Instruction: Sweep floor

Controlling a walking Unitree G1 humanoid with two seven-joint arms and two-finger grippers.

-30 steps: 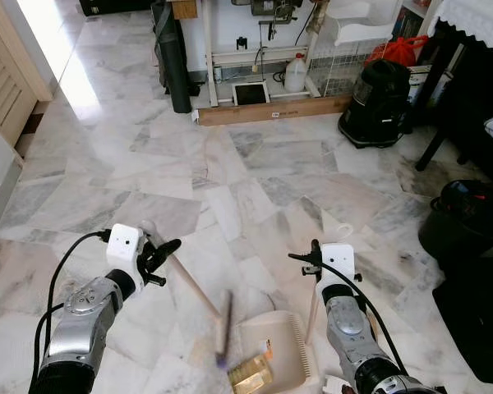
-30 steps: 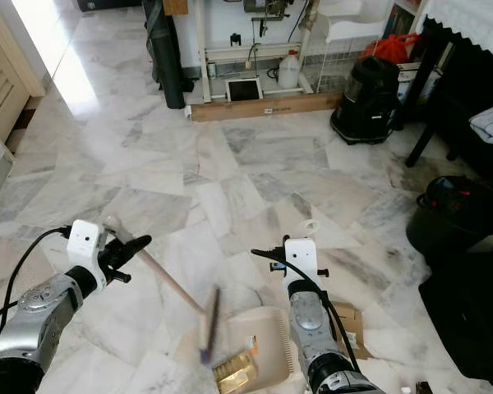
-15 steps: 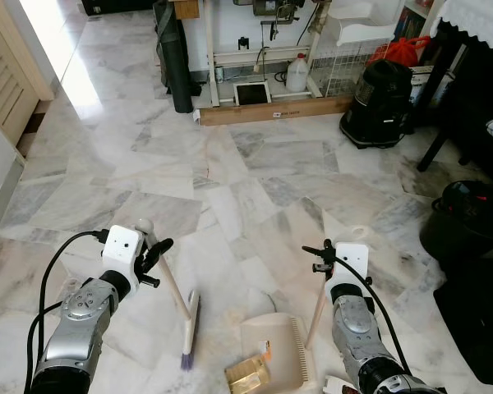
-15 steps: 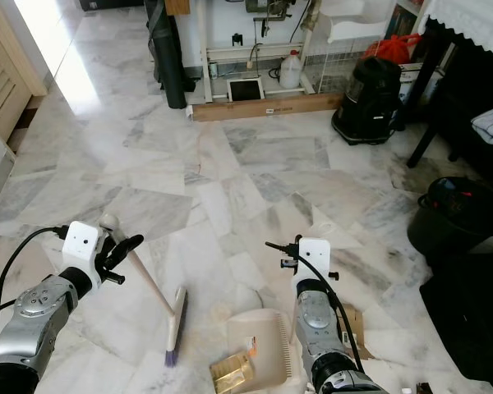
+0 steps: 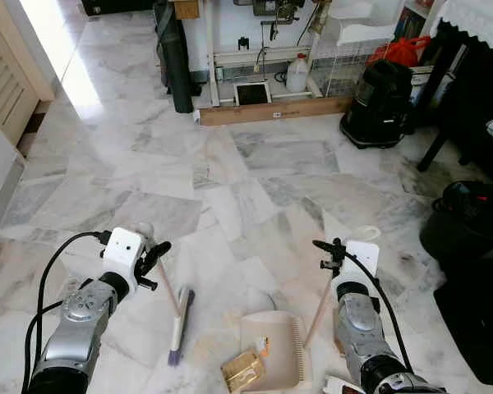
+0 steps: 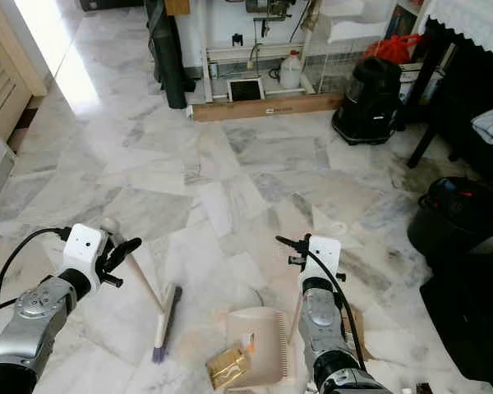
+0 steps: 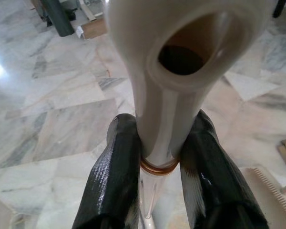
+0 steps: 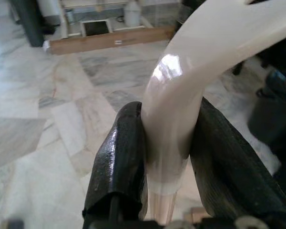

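Note:
My left gripper point(image 5: 154, 259) is shut on the white top of a broom handle point(image 7: 167, 95). The broom's head point(image 5: 180, 325) with purple bristles rests on the marble floor, left of a beige dustpan point(image 5: 273, 352). A tan, crumpled scrap point(image 5: 242, 371) lies at the dustpan's front lip, and a small orange bit point(image 5: 264, 345) lies on the pan. My right gripper point(image 5: 329, 249) is shut on the dustpan's long handle point(image 8: 181, 90), which slants down to the pan.
A black vacuum cleaner point(image 5: 380, 103) stands at the back right and a black bin point(image 5: 467, 220) at the right. A wooden plank point(image 5: 273, 110), a white jug point(image 5: 295, 75) and a dark rolled mat point(image 5: 174, 61) line the far wall. A louvred door point(image 5: 6, 74) is left.
The broom's head has swung left across the floor, away from the dustpan. My right gripper and the dustpan handle have shifted a little to the right.

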